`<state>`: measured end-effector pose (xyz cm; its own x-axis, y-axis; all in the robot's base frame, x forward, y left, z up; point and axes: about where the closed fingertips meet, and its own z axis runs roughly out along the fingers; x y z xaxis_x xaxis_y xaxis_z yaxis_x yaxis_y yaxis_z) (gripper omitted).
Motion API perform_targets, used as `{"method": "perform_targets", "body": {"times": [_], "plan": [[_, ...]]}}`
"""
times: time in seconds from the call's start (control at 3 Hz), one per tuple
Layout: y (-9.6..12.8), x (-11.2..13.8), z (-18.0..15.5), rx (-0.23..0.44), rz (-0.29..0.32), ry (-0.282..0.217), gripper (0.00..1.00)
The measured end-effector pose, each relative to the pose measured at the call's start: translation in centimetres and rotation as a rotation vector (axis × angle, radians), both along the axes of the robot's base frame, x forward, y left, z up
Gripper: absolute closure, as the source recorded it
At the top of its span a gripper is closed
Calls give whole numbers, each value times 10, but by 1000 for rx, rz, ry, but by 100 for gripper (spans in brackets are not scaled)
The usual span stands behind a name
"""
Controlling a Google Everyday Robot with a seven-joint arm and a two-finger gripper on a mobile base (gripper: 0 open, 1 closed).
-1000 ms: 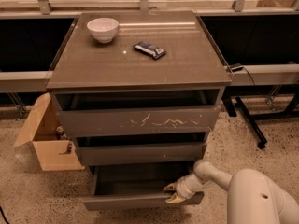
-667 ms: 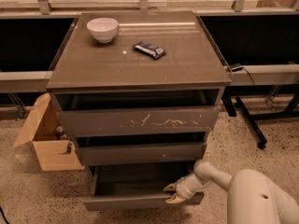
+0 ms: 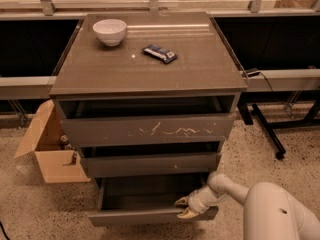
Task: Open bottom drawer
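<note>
The bottom drawer (image 3: pixel 145 217) is the lowest of three in a dark grey-brown cabinet. It stands pulled out toward me, with its dark inside showing behind its plain front. My gripper (image 3: pixel 183 207) is at the right part of that drawer's top front edge, its pale fingers (image 3: pixel 180 201) pointing left, one inside the drawer and one at the lip. The white arm (image 3: pixel 235 190) reaches in from the lower right.
The scratched top drawer (image 3: pixel 150 129) and the middle drawer (image 3: pixel 150 164) stand slightly out. A white bowl (image 3: pixel 110 31) and a dark wrapped bar (image 3: pixel 159 53) lie on the cabinet top. An open cardboard box (image 3: pixel 47 149) stands at the left. A black stand leg (image 3: pixel 267 131) is at the right.
</note>
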<state>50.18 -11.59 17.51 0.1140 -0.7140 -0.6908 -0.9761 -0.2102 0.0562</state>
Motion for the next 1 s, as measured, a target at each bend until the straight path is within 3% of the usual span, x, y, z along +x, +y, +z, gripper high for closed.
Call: {"method": "perform_targets", "body": {"times": [0.67,1.0], "plan": [[0,0,0,0,0,0,36],[1,-5,-1,8,4,-1,5]]}}
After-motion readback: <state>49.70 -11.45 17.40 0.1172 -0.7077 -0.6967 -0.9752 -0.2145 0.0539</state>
